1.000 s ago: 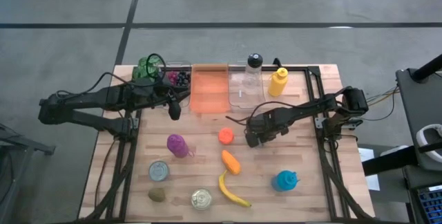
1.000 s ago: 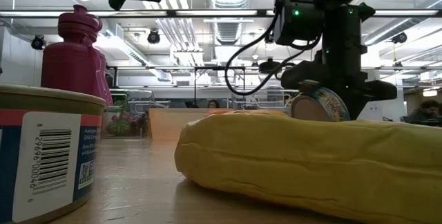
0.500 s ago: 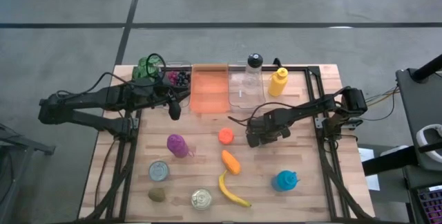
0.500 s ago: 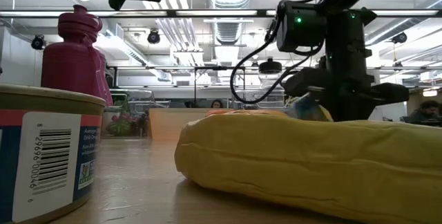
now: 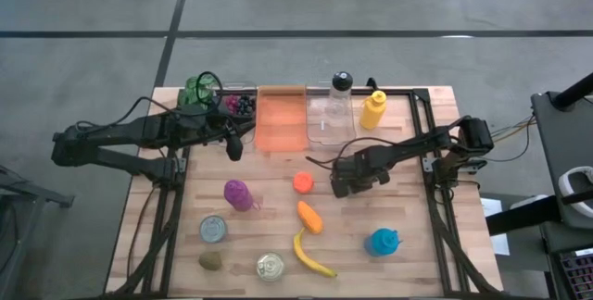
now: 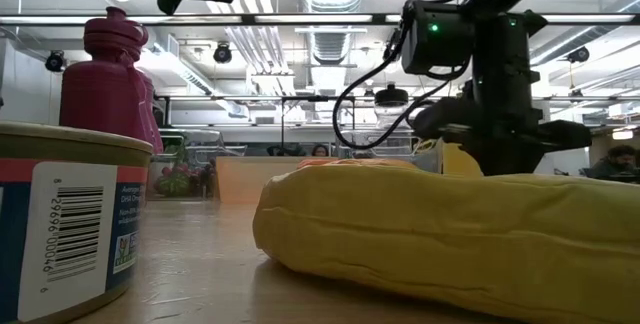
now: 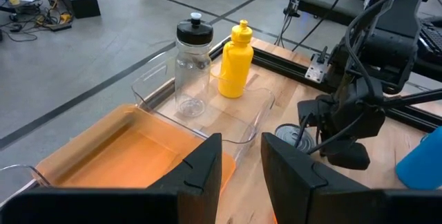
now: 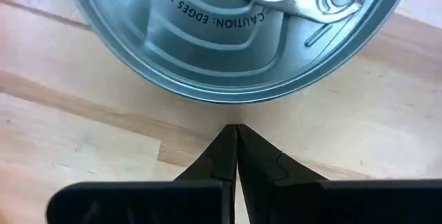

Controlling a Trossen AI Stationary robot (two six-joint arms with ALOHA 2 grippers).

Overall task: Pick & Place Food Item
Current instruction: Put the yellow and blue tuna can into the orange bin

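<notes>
A silver can with a pull-tab lid (image 8: 228,30) stands upright on the wood near the table's middle, also seen in the left wrist view (image 7: 293,135). My right gripper (image 8: 237,131) points down right beside it with its fingers shut. A strip of bare wood shows between the fingertips and the can's rim. In the high view my right gripper (image 5: 346,185) hides the can. My left gripper (image 7: 242,175) is open and hovers over the table's far left part (image 5: 235,144), near the orange tray (image 5: 281,119).
A clear bin (image 5: 326,124) holds a clear bottle (image 5: 342,82); a yellow bottle (image 5: 372,109) stands beside it. On the wood lie an orange ball (image 5: 303,182), carrot (image 5: 309,217), banana (image 5: 310,256), purple bottle (image 5: 238,194), blue bottle (image 5: 384,242) and two cans (image 5: 214,229).
In the low view the can stood tilted and raised at my right gripper a second ago. It has since dropped almost out of sight behind the banana. My right gripper has barely moved.
</notes>
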